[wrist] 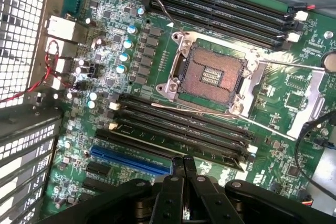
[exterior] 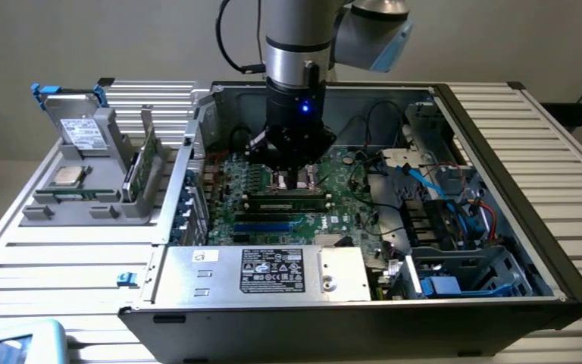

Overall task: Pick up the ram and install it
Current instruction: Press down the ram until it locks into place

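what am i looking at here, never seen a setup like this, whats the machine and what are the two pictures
The machine is a robot arm with a grasping hand at its end. One picture comes from a camera standing off to the side; the other comes from a camera on the arm's wrist, looking down past the hand.

The arm reaches into an open computer case lying on a slatted table. Inside is the green motherboard, with an empty processor socket and long black slots. In the side view a ram stick lies in a slot just under the hand.

The hand is shut. I see nothing held in it; it hangs close above the slots.

On the side view's left, a grey holder carries spare parts.
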Robot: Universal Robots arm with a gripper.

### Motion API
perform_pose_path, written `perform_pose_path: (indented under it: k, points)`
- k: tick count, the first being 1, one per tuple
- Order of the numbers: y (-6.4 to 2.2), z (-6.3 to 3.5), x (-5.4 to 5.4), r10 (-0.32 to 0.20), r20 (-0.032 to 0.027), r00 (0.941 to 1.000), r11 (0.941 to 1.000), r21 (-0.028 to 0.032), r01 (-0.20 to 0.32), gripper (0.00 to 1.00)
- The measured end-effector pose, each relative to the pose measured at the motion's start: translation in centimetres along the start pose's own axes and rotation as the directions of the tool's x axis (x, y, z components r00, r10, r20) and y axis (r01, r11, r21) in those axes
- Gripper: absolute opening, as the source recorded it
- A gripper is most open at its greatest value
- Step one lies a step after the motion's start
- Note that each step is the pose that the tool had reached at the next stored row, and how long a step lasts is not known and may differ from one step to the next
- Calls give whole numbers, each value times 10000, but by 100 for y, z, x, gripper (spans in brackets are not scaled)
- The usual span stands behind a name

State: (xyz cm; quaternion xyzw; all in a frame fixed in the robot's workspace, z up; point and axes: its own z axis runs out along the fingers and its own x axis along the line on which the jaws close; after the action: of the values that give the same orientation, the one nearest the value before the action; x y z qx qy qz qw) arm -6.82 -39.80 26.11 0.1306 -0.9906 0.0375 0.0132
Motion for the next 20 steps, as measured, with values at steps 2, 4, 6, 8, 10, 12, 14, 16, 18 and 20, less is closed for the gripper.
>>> perform_pose_path:
  k: [2,4,6,8,10,12,14,16,18,20]
  points:
    - [0,0,0,276,-15,9996,9996,-9,-276,11]
    - [0,0,0,540,-30,9985,9985,-17,-540,11]
    - [0,0,0,799,-45,9968,9968,-24,-799,11]
    - [0,0,0,1072,-60,9942,9942,-31,-1072,11]
    - [0,1,0,1331,-75,9911,9911,-38,-1331,11]
    - [0,1,-1,1589,-91,9873,9873,-45,-1589,11]
    - [0,0,0,1842,-107,9828,9829,-50,-1843,11]
    - [0,0,0,2079,-120,9781,9781,-50,-2080,11]
    - [0,1,0,2242,-116,9745,9745,-25,-2243,11]
    - [0,0,0,2317,-82,9727,9728,54,-2317,11]
